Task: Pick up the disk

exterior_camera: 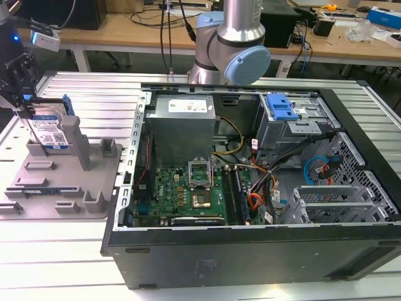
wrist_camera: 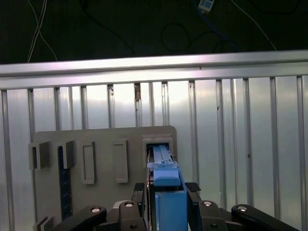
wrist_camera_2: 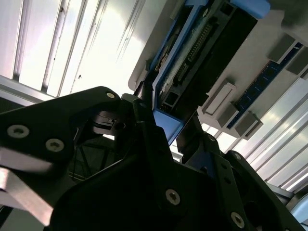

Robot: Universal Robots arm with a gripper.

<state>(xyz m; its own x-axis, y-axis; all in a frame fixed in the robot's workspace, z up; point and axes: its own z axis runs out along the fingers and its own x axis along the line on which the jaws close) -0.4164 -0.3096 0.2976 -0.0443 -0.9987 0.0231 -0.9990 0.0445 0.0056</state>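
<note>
A disk [exterior_camera: 49, 133] stands upright at the far corner of a fixture [exterior_camera: 69, 188] on the table [exterior_camera: 50, 251], at the exterior view's left, with the gripper [exterior_camera: 26, 113] straddling its upper end from above. To the exterior view's right of the fixture lies an open case [exterior_camera: 250, 257], the arm [exterior_camera: 233, 50] rising behind it and benches [exterior_camera: 125, 28] beyond the table.

— What do I have on my feed apart from the job itself?
— In the exterior view, an open PC case [exterior_camera: 250, 257] on the slatted table [exterior_camera: 56, 251], with a grey fixture [exterior_camera: 69, 188] just beside it at nine o'clock.
— And inside the case?
— I see the motherboard [exterior_camera: 178, 194] at seven o'clock, the power supply [exterior_camera: 182, 128] at eleven, a blue bracket [exterior_camera: 280, 106] at one and orange cables [exterior_camera: 255, 202] near the centre. A wooden bench [exterior_camera: 125, 28] runs beyond the case at twelve.
</note>
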